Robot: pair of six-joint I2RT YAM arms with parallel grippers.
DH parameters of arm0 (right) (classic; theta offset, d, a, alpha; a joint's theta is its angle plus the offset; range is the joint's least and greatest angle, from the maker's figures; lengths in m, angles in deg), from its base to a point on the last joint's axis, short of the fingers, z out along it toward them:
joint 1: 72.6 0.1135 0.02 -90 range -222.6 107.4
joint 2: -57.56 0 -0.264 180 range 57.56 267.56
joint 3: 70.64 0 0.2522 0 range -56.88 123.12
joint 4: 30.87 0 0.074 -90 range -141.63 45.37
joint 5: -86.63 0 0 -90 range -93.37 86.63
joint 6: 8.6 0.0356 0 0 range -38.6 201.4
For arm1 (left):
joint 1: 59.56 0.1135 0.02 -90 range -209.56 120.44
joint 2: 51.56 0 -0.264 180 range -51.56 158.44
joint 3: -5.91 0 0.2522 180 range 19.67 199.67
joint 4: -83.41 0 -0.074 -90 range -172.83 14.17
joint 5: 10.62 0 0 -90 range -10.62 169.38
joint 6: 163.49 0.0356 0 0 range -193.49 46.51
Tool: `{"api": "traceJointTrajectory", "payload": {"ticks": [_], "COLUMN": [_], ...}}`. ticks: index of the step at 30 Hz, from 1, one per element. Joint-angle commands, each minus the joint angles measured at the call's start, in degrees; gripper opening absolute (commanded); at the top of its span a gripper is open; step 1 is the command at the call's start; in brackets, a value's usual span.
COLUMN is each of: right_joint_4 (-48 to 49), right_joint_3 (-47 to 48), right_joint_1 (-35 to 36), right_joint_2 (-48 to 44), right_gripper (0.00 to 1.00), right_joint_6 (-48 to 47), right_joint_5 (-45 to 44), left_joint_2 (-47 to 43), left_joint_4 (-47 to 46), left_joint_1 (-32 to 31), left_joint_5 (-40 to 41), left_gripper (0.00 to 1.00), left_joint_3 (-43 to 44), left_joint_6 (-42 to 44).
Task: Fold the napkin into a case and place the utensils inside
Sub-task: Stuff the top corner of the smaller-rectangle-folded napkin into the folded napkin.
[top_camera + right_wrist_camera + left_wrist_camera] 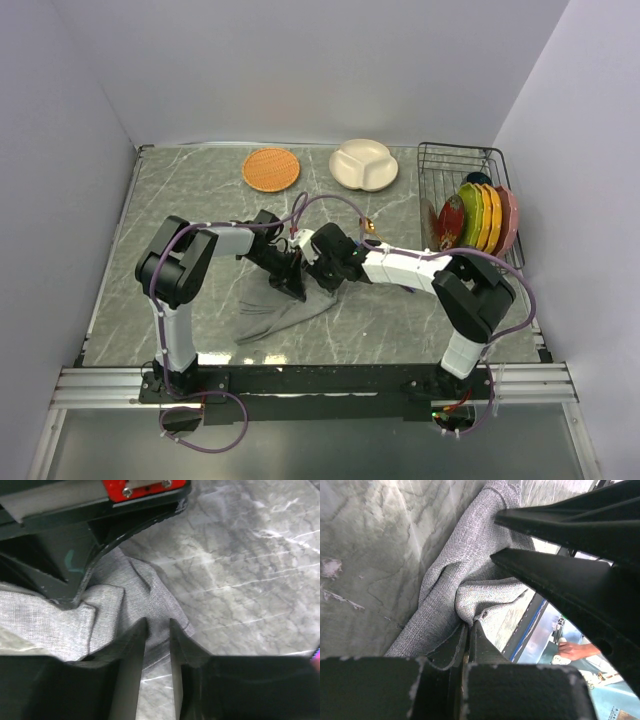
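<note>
The grey napkin [278,314] lies crumpled on the marble table between the arms. My left gripper [295,287] is shut on a raised fold of the napkin [470,592], seen pinched at the fingertips in the left wrist view [468,625]. My right gripper [322,272] sits close beside it, with its jaws a narrow gap apart over the napkin's edge [150,595], tips on either side of the cloth [157,622]. A small gold piece, the spoon [368,226], shows just behind the right arm. The purple knife partly shows from under the right arm.
An orange woven mat [271,169] and a cream divided plate [364,164] lie at the back. A wire rack [455,155] at the right holds coloured plates [480,217]. The left gripper's body [90,525] crowds the right wrist view.
</note>
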Motion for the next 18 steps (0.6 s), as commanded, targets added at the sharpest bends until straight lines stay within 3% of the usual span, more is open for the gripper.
{"api": "traceJointTrajectory", "payload": {"ticks": [1,2,4,18], "right_joint_4": [-1.01,-0.75,-0.13,3.38], "right_joint_3": [3.07,2.98,3.07,0.61], "right_joint_1": [0.57,0.48,0.48,0.48], "right_joint_2": [0.62,0.45,-0.26,-5.62], "right_gripper": [0.19,0.09,0.01,0.00], "right_joint_6": [0.24,0.24,0.07,-1.60], "right_joint_5": [-3.34,-3.17,-2.56,1.14], "left_joint_2": [0.54,0.54,0.19,0.45], "left_joint_4": [-0.82,-0.73,-0.65,0.23], "left_joint_1": [0.00,0.00,-0.09,-0.09], "left_joint_5": [0.92,0.83,0.74,-0.05], "left_gripper": [0.01,0.01,0.01,0.01], "left_joint_3": [1.39,1.56,2.17,5.60], "left_joint_6": [0.19,0.01,-0.16,-1.31]}}
